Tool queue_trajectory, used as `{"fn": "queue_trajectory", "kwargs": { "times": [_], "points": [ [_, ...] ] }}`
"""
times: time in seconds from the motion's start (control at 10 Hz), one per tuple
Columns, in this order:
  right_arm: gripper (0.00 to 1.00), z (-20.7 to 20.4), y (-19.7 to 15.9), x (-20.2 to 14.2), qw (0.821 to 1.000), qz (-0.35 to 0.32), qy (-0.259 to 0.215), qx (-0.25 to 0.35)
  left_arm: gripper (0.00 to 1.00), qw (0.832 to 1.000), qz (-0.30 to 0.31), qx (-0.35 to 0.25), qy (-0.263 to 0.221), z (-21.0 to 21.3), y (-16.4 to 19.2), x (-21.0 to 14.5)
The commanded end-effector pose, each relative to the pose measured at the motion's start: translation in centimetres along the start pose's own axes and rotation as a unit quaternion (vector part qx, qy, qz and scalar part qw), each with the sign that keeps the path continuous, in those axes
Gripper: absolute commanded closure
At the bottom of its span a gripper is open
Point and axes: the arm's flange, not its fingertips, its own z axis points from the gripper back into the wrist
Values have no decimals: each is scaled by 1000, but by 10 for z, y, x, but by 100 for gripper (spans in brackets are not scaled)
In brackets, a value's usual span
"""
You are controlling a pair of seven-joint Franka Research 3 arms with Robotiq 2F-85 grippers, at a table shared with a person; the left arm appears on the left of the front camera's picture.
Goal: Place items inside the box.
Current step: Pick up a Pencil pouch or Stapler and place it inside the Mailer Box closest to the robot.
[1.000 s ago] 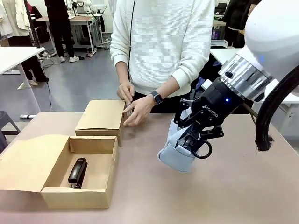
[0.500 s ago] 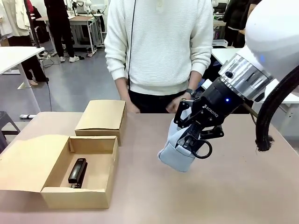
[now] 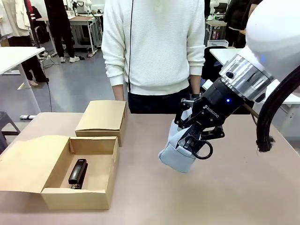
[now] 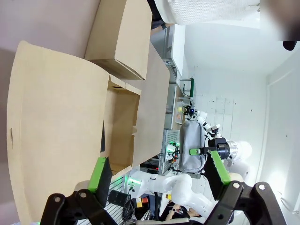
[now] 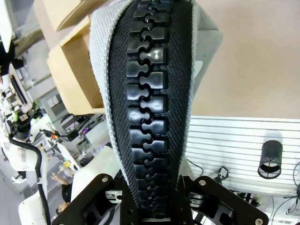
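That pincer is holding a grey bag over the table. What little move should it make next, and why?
Probably lift it a little and start carrying it toward the robot's left. The right pincer is shut on the grey pouch, whose lower end hangs well above the table, and the open box, holding a black stapler with room beside it, lies that way.

Front camera: fixed on the robot's side, slightly raised, facing across the table [image 3: 140, 197] toward the person [image 3: 154, 47]. Left wrist camera: rolled roughly a quarter turn, set well off the open box [image 4: 56, 117], sighting along the left gripper [image 4: 158, 169]. Right wrist camera: hard against the pouch [image 5: 150, 93], zipper at close range. All three views take in the pouch. Front and left wrist views share both boxes.
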Motion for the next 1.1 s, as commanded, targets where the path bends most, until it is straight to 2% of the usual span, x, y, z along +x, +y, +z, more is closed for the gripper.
{"fn": "queue_trajectory", "kwargs": {
  "times": [0.0, 0.3, 0.4, 0.5, 0.6, 0.8, 0.9, 1.0],
  "points": [
    [93, 1, 5, 1, 1000, -1, -4, 12, 0, 1000, -9, -9, 0, 0, 1, -2],
    [93, 0, 0, 0, 1000, 0, 0, 0, 0, 1000, -9, -9, 0, 0, 1, -2],
    [93, -32, 41, -6, 998, 48, -17, -30, 0, 1000, -9, -9, 0, 0, 1, -2],
    [93, -57, 71, -6, 994, 101, 2, -42, 0, 1000, -9, -9, 0, 0, 1, -2],
    [93, -76, 91, -5, 990, 128, -5, -56, 0, 1000, -9, -9, 0, 0, 1, -2],
    [93, -120, 136, 5, 990, 136, -33, -17, 0, 1000, -9, -9, 0, 0, 1, -2],
    [93, -144, 147, 0, 991, 129, -26, -4, 0, 1000, -9, -9, 0, 0, 1, -2],
    [93, -104, 112, -18, 990, 136, -9, -33, 0, 1000, -9, -9, 0, 0, 1, -2]
  ]
}}
